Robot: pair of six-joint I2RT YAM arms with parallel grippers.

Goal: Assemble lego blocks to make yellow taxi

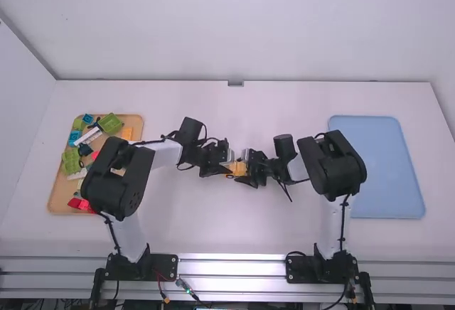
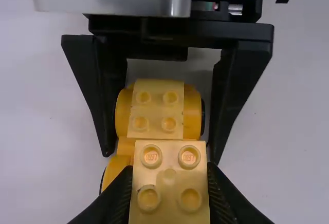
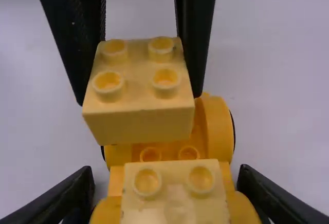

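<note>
1. On the table's (image 1: pixel 213 232) left, a wooden tray (image 1: pixel 60 200) held green (image 1: pixel 71 159), red (image 1: pixel 80 204) and blue blocks (image 1: pixel 88 119); a blue tray (image 1: pixel 373 168) lay right.
2. The left claw (image 1: pixel 226 169) gripped a yellow block (image 3: pixel 139 95) above the car base (image 3: pixel 169 153), between both arms.
3. The right claw (image 1: pixel 247 170) stood wide around the base.
4. The right wrist view showed the gripped block's side; the left wrist view, its studs from above.
5. The base's long axis ran left to right.
</note>
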